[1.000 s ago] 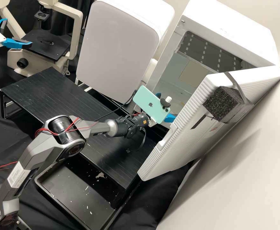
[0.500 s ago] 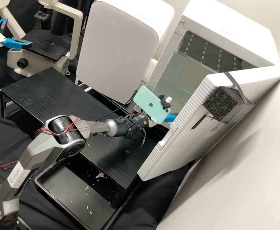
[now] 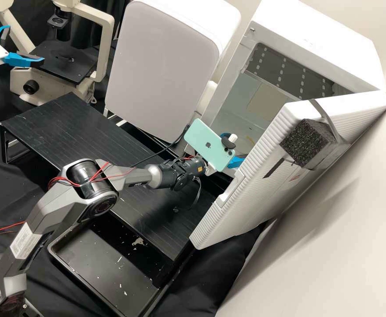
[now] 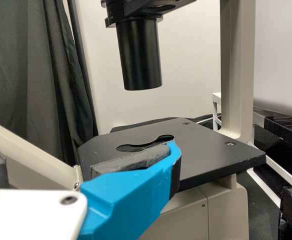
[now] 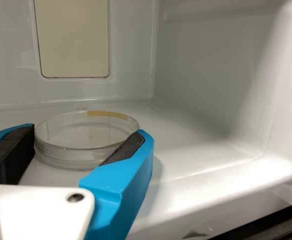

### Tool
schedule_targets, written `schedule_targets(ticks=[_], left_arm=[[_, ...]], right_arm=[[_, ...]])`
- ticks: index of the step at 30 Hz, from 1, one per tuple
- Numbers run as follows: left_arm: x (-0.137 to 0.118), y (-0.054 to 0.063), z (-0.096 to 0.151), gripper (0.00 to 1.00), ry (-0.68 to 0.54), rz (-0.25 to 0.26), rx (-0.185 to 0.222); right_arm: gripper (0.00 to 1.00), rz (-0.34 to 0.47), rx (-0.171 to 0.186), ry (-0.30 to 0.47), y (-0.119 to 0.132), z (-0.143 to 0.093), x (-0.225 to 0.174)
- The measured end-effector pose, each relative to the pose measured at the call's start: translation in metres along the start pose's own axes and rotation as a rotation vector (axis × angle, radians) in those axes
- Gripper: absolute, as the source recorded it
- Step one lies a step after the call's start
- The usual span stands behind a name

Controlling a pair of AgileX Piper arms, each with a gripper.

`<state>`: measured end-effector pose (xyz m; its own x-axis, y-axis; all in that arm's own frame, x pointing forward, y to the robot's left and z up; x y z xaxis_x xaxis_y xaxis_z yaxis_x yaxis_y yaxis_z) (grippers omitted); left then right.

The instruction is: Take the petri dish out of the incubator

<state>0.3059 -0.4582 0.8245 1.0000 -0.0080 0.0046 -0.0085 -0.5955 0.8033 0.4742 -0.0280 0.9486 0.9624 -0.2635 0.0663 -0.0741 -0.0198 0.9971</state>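
Two arms: left gripper wide near the microscope stage's edge, right gripper wide in the incubator, fingers either side of the petri dish, which is on the incubator floor between front edge and back wall, clamping unclear.

One left gripper and one right gripper are being counted, two in all. One petri dish, one incubator, one door and one foam block are being recorded. Two phones are being logged. One microscope, one tray, one low black table and one grey-fronted cabinet are standing listed.
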Motion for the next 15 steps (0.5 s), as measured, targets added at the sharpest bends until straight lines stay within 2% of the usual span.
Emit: schedule_targets(ticks=[15], left_arm=[[0.0, 0.0, 0.0, 1.0, 0.0, 0.0, 0.0]], right_arm=[[0.0, -0.008, -0.005, 0.008, -0.0007, -0.0007, 0.0]])
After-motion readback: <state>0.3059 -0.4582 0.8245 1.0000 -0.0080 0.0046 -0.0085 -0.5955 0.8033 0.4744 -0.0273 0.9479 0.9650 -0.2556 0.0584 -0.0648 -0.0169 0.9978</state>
